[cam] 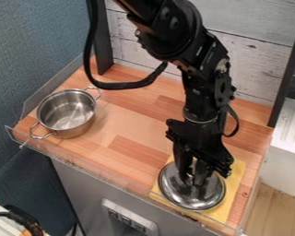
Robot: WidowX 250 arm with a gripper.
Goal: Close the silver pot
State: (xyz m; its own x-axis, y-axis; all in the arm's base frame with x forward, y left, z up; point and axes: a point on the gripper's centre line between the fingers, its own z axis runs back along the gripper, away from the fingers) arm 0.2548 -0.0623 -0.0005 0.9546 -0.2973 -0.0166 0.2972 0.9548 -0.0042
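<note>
The gripper (pixel 191 179) is at the metal lid (pixel 202 198); I can't tell how far open it is or whether it has hold. A loose or off-centre grip could tilt the lid, leaving it askew on the uncovered silver pot (pixel 67 113), well apart on the surface (pixel 134 124).

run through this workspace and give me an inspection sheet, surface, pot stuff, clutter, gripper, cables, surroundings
surface: wooden counter, with a transparent guard along its front edge
job's things: silver pot uncovered at the left of the picture; lid apart from it, near the front right
clutter: yellow cloth, under the lid
gripper: black gripper down at the top of the lid; grip not certain
cables: black cable looping out beside the arm
surroundings: whitish plank wall behind, blue wall at left, socket strip below the counter
</note>
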